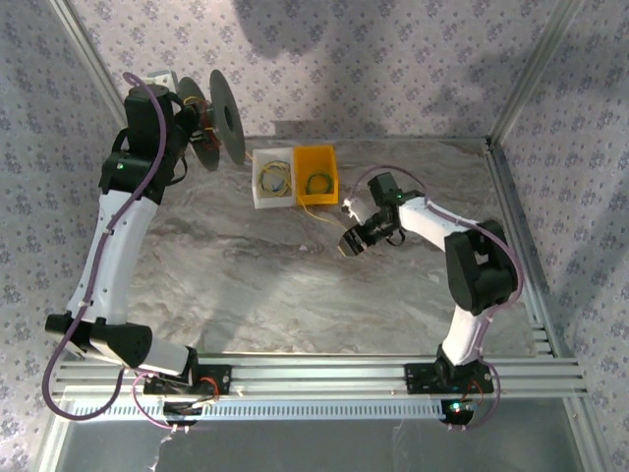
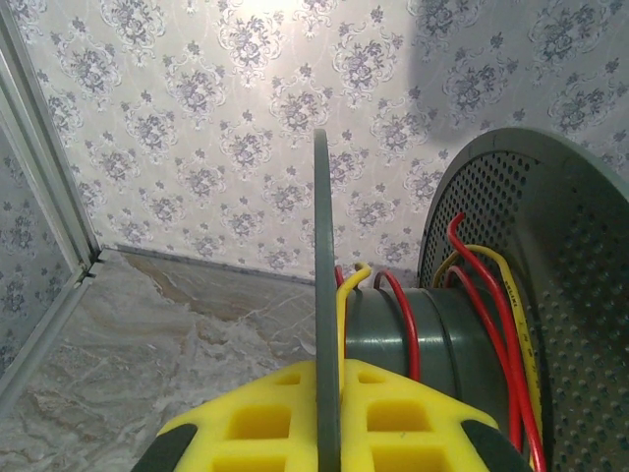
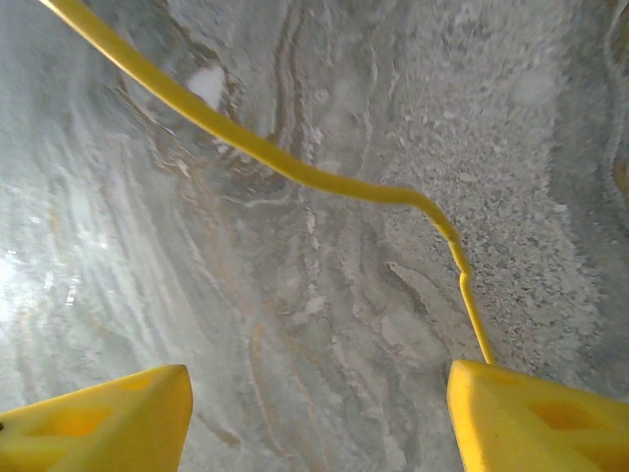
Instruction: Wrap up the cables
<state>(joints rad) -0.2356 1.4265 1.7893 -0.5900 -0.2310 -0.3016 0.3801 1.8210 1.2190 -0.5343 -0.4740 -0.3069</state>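
1. so, the spool (image 2: 442,334) already carries red and yellow turns (image 2: 503,315), plain from the left wrist; the left gripper (image 2: 329,403) pinches its flange.
2. coiled cables (image 1: 274,180) lie in the white bin (image 1: 273,204) and the yellow bin (image 1: 316,151), so most work is left.
3. the right gripper (image 3: 319,413) is spread beside a loose cable (image 3: 295,172).

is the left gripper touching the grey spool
Touching. In the left wrist view the left gripper has its yellow jaws closed on the thin flange of the spool, with no gap on either side.
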